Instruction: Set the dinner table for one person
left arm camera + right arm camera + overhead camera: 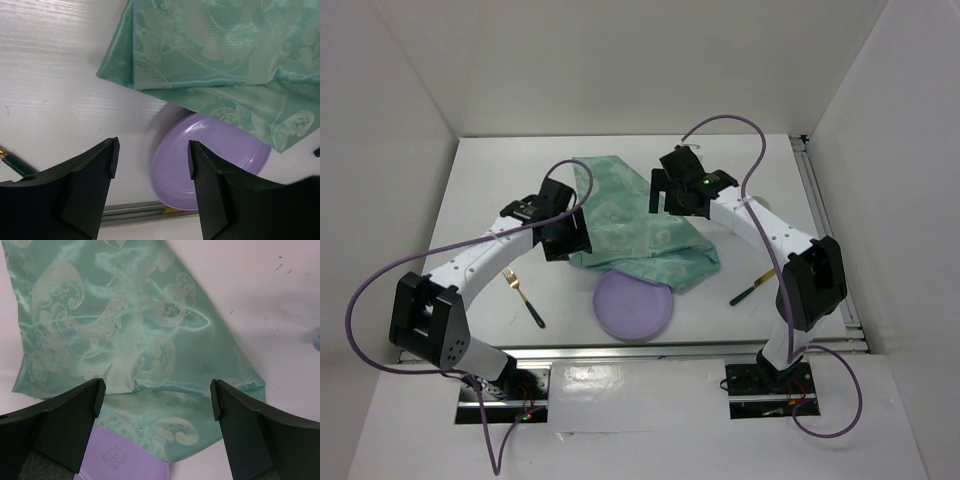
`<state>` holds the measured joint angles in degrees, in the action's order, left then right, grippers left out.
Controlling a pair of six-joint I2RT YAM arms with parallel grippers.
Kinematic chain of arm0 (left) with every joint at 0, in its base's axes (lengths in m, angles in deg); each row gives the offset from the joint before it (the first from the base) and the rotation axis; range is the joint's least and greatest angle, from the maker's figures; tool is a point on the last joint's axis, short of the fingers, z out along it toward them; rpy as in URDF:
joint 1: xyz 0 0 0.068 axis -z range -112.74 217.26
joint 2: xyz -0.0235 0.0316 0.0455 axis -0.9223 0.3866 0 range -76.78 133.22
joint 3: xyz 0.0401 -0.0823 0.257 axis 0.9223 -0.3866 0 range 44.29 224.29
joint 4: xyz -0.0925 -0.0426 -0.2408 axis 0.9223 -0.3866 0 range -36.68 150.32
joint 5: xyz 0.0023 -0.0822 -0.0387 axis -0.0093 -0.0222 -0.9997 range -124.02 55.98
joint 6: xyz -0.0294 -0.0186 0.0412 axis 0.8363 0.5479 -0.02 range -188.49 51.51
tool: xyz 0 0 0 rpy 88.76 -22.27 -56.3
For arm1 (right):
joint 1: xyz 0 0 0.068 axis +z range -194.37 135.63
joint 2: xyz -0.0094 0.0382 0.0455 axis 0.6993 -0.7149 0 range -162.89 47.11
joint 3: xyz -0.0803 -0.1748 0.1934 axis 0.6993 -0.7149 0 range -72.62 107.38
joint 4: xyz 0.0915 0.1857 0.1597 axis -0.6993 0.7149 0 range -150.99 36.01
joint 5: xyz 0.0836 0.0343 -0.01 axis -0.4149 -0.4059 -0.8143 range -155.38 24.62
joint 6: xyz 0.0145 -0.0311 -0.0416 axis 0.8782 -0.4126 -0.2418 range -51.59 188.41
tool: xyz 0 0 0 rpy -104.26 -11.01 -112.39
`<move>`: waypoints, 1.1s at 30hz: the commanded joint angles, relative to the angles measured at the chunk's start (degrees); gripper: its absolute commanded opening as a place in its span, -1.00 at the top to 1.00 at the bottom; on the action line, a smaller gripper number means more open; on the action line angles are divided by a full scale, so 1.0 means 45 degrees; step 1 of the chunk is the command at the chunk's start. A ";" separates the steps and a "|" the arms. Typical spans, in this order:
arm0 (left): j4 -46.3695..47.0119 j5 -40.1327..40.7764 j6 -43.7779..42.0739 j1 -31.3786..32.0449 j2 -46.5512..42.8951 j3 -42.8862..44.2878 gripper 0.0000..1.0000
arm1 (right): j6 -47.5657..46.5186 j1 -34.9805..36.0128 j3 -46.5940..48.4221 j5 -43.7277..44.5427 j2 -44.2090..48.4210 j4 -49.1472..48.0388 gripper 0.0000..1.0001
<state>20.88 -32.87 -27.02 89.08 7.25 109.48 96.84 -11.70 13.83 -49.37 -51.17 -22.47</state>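
Green patterned cloth (640,222) is lying rumpled and folded across the middle of the white surface (500,180), which is spreading out beneath both arms and carrying everything in view. The cloth's near edge is overlapping the far rim of a purple plate (633,305). The left arm is bending up from its base and reaching inward, and its pincer (570,243) is hovering over the cloth's left edge, pointing down. The right arm is rising at the right side, folding at the elbow and stretching back toward the centre, and its pincer (667,200) is hanging above the cloth's far right part. A fork (523,297) with a dark handle is lying left of the plate, apart from it, and another dark-handled utensil (750,290) is lying to the right, partly hidden by the right arm. Only the overhead view is showing both arms and the fork whole. The left wrist view is showing the left pincer (152,150) partly open and gripping nothing, with the surface and the plate's edge showing in the gap. The right wrist view is showing the right pincer (157,390) spread wide and empty, directly over the cloth's swirl pattern, with a corner of cloth draping onto the plate.
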 commanded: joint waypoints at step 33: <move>0.0640 0.1348 0.2698 0.0346 0.5056 0.1568 -0.24 | -0.0086 -0.0247 -0.0189 0.0269 0.0453 0.0423 -1.00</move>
<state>22.80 -25.86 -14.37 91.09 28.98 116.38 95.92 -12.53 10.95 -49.70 -49.99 -22.40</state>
